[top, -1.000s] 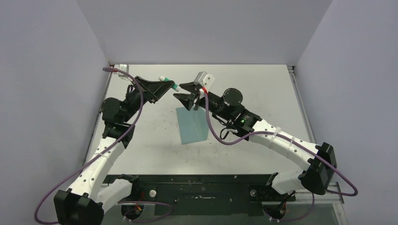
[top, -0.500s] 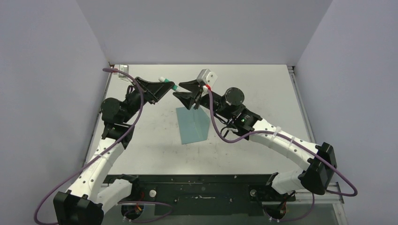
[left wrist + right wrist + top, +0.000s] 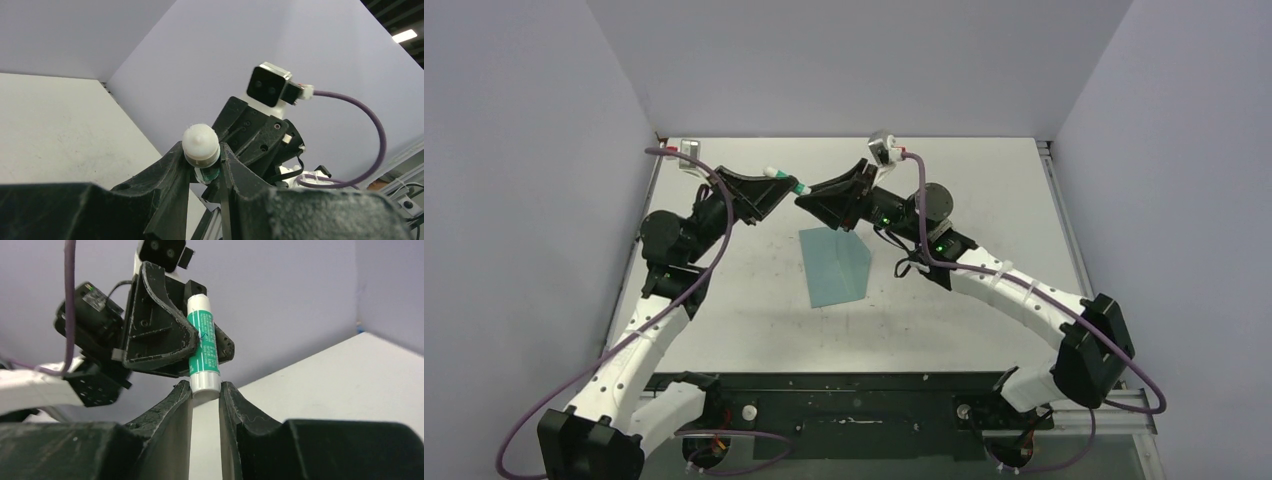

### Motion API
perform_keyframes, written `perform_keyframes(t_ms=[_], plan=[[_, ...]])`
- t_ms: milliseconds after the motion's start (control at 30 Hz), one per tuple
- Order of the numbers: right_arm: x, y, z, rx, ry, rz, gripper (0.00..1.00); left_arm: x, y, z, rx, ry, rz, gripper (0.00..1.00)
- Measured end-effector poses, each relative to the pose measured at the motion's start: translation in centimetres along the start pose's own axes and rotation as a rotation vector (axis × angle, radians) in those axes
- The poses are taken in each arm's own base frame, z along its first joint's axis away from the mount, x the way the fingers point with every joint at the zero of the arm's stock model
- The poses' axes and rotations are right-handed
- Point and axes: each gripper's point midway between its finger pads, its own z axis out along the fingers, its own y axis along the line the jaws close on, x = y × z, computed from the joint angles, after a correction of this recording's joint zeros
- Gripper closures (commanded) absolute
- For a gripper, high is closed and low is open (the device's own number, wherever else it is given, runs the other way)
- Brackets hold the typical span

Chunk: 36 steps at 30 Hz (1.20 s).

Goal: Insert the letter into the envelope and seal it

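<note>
The teal envelope [image 3: 836,265] lies flat on the table between the two arms. The letter is hidden from every view. Above the table, a white glue stick with a green label [image 3: 784,181] hangs between both grippers. My left gripper [image 3: 776,188] is shut on its body, and the rounded white end [image 3: 200,144] pokes out past the fingertips [image 3: 176,156]. My right gripper [image 3: 808,197] meets it from the other side. In the right wrist view its jaws [image 3: 206,390] press on both sides of the glue stick's plain white end [image 3: 205,381].
Grey walls close in the white table [image 3: 984,200] on three sides. A black rail [image 3: 844,385] runs along the near edge by the arm bases. The right wrist's purple cable [image 3: 919,230] loops over the table.
The right wrist has rolled and its jaws have narrowed onto the free end of the glue stick. The left gripper and the envelope have stayed in place.
</note>
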Motion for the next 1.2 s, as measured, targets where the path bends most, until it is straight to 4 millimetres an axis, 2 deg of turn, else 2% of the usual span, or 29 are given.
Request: perform_keyframes(t_ms=[333, 367, 400, 433, 500, 533, 600, 700, 733, 867, 1000, 1133, 1200], plan=[[-0.2, 0.8, 0.3, -0.091, -0.128, 0.601, 0.94, -0.1, -0.3, -0.1, 0.034, -0.01, 0.063, 1.0], [-0.2, 0.8, 0.3, -0.098, -0.137, 0.637, 0.88, -0.1, -0.2, -0.1, 0.035, -0.008, 0.066, 1.0], [-0.1, 0.7, 0.3, -0.099, -0.141, 0.666, 0.78, 0.0, -0.1, -0.1, 0.033, -0.007, 0.066, 1.0], [0.0, 0.6, 0.3, -0.096, -0.142, 0.681, 0.56, 0.0, 0.0, 0.0, 0.029, -0.006, 0.065, 1.0], [0.2, 0.4, 0.3, -0.079, -0.143, 0.668, 0.26, 0.1, 0.2, 0.0, 0.025, -0.003, 0.062, 1.0], [0.3, -0.1, 0.3, -0.049, -0.146, 0.641, 0.19, 0.2, 0.2, 0.0, 0.024, 0.0, 0.059, 1.0], [0.6, -1.1, 0.2, 0.02, -0.142, 0.546, 0.11, 0.1, 0.1, -0.1, 0.024, -0.002, 0.05, 1.0], [0.4, -1.9, -0.2, 0.1, -0.137, 0.317, 0.08, 0.0, -0.1, -0.1, 0.023, -0.003, 0.001, 1.0], [0.1, -1.7, -0.4, 0.119, -0.134, 0.193, 0.07, 0.0, -0.2, -0.1, 0.022, -0.002, -0.03, 1.0], [-0.1, -0.1, -0.2, 0.113, -0.119, -0.071, 0.08, 0.2, 0.0, -0.1, 0.0, 0.007, -0.128, 1.0], [-0.1, -0.1, 0.3, 0.126, -0.105, -0.263, 0.1, 0.5, 0.4, -0.1, -0.04, 0.021, -0.229, 1.0], [-0.6, -0.7, 0.8, 0.153, -0.108, -0.394, 0.25, 0.3, 0.0, 0.0, -0.052, 0.024, -0.299, 1.0], [-0.4, -1.1, 0.9, 0.167, -0.106, -0.433, 0.3, 0.2, -0.4, 0.1, -0.053, 0.028, -0.329, 1.0]])
